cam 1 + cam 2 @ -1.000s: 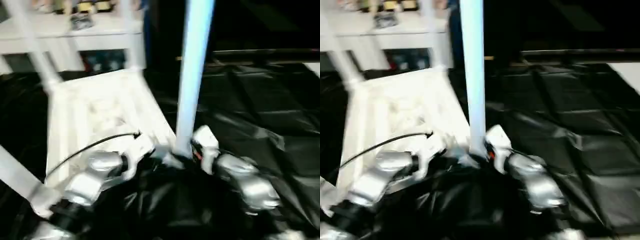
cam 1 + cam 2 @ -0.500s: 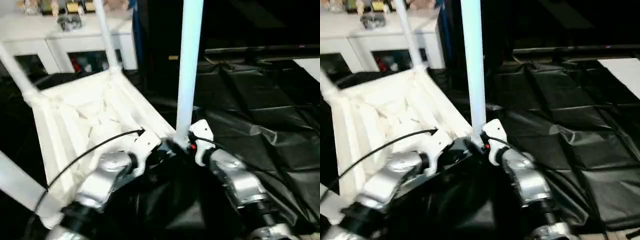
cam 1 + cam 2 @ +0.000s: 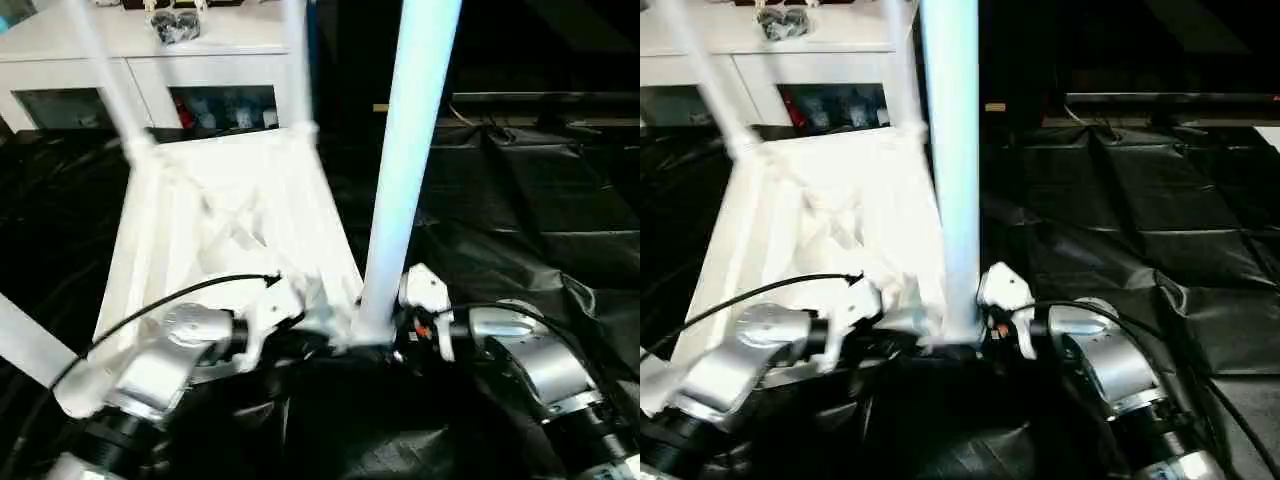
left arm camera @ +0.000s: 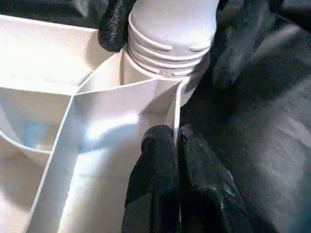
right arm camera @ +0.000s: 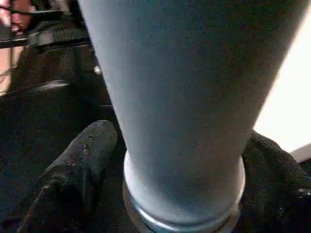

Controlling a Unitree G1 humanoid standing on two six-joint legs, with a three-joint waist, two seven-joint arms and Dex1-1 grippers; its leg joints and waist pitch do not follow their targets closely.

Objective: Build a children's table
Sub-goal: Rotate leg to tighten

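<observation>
The upturned tabletop (image 3: 225, 230) lies on black sheeting (image 3: 520, 200), sockets up to take legs. Nearest leg (image 3: 405, 170) stands in its corner; left gripper (image 4: 175, 145) pinches the rim steady, right gripper (image 5: 170, 160) straddles the leg's base, spread.

Black sheeting (image 3: 520, 200) (creased and glossy) covers the floor across the whole work area. The white tabletop (image 3: 230, 220) lies directly on it, upside down with its ribbed underside facing up, legs (image 3: 410, 150) rising from its corner sockets. A white cabinet (image 3: 130, 60) stands just behind the sheeting's far edge.
</observation>
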